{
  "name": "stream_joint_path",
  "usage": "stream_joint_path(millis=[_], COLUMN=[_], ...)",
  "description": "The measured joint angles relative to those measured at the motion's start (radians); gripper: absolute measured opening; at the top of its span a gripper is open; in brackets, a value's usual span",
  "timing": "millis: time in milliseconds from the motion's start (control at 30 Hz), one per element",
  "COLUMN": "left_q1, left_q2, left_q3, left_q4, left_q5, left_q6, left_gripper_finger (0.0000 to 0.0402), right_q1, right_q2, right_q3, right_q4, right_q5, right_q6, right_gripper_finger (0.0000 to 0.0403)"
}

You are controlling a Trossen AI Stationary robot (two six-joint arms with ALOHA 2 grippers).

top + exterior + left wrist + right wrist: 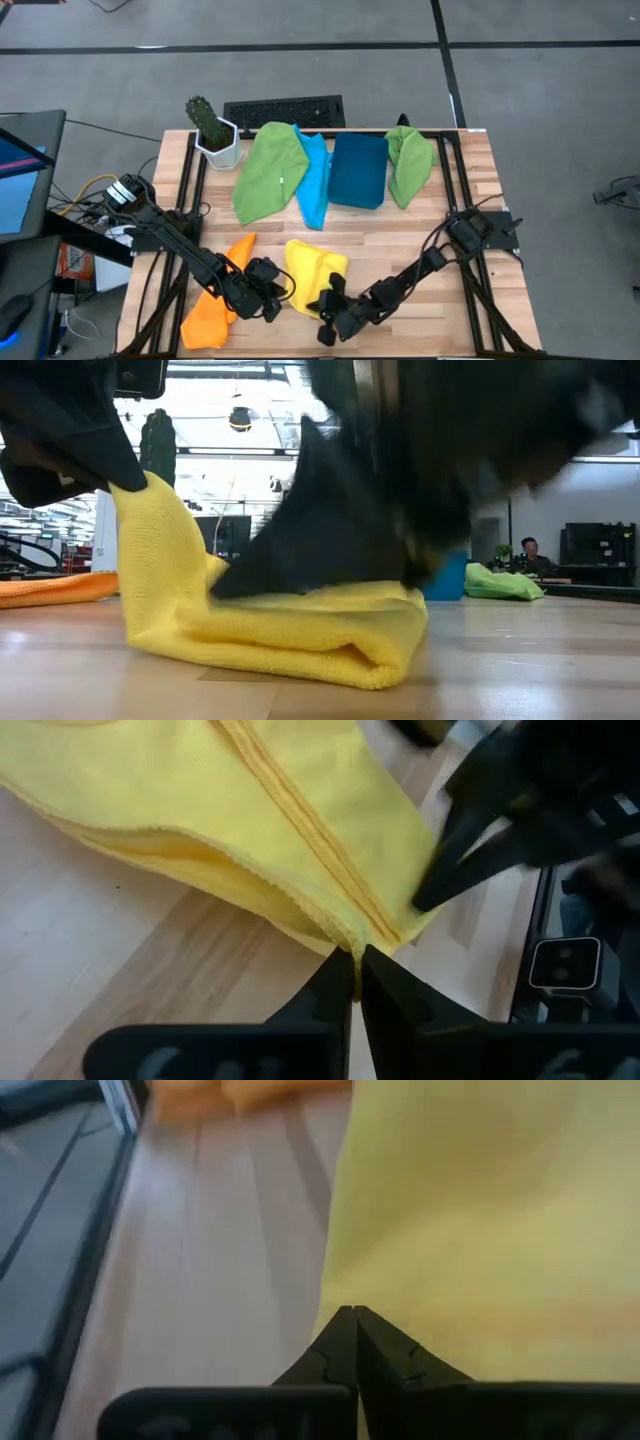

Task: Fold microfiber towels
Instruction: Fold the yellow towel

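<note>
**Two pinches on the yellow towel, mid-fold**

Nearest the front edge, around six o'clock on the table, the yellow towel [312, 268] lies partly doubled over. The left gripper [357, 958] is pinched tight on its hemmed corner, and the right gripper [354, 1320] is clamped on another edge of the same cloth.

At eight o'clock the orange towel [215, 300] waits, crumpled. Farther back, from eleven to one o'clock, sit the green towel [270, 170], the light blue towel [314, 185], the dark blue bin [358, 170] and a second green towel [409, 160].

The likely risk is that thin pinches slip off the hem if the arms pull apart unevenly, leaving a skewed fold. Dragging could also bunch the lower layer.
</note>
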Motion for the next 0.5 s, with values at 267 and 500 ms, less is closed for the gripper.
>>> stream_joint_path(millis=[267,500], left_q1=[0.002,0.033], left_q2=[0.000,0.000], left_q3=[0.000,0.000], left_q4=[0.069,0.150], left_q5=[0.001,0.044], left_q6=[0.044,0.118], left_gripper_finger=[0.0008,0.0003], right_q1=[0.034,0.096], right_q2=[-0.145,-0.163], right_q3=[0.004,0.004], right_q4=[-0.266,-0.518], right_q5=[0.107,0.209], right_q6=[0.031,0.301], right_gripper_finger=[0.0026,0.0021])
